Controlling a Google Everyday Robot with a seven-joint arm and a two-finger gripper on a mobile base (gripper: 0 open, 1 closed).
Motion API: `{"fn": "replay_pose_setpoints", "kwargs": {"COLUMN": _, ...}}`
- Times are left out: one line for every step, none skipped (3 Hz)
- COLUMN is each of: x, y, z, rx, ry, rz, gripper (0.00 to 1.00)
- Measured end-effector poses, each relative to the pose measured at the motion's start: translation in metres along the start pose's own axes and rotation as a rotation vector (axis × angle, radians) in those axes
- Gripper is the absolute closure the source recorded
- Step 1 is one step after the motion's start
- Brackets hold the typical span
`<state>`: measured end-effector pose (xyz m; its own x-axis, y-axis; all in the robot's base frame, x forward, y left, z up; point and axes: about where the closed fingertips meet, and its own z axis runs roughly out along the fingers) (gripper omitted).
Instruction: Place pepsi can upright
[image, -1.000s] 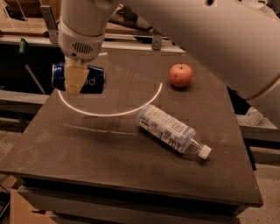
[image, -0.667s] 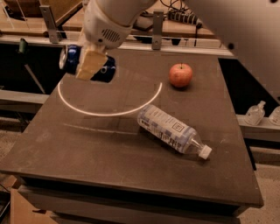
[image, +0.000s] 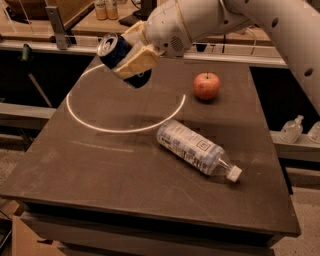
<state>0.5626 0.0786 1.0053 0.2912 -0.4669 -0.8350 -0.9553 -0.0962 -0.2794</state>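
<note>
Pepsi can (image: 114, 51) tight between jaws above table (image: 125, 170)

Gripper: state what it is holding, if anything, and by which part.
The gripper, over the far left of the dark table, is shut on the small dark blue metal pepsi can, clamped across its side wall mid-body.

The dark worktop (image: 100, 170) is carrying a red apple (image: 206, 86), sitting far right, and a clear plastic bottle (image: 195, 150) lying on its side nearer, cap pointing near-right. A thin bright ring (image: 115, 131) is showing at far left; the end effector (image: 131, 61) is hovering above it, gripping the pepsi can (image: 117, 52).
</note>
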Motion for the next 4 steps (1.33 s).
{"fn": "replay_pose_setpoints", "kwargs": {"x": 0.025, "y": -0.005, "z": 0.005, "rx": -0.015, "ry": -0.154, "rz": 0.046, "gripper": 1.0}}
{"fn": "replay_pose_setpoints", "kwargs": {"x": 0.05, "y": -0.006, "z": 0.006, "rx": 0.004, "ry": -0.241, "rz": 0.094, "gripper": 1.0}}
{"fn": "replay_pose_setpoints", "kwargs": {"x": 0.075, "y": -0.004, "z": 0.002, "rx": 0.035, "ry": -0.319, "rz": 0.152, "gripper": 1.0}}
{"fn": "replay_pose_setpoints", "kwargs": {"x": 0.094, "y": 0.001, "z": -0.007, "rx": 0.067, "ry": -0.361, "rz": 0.191, "gripper": 1.0}}
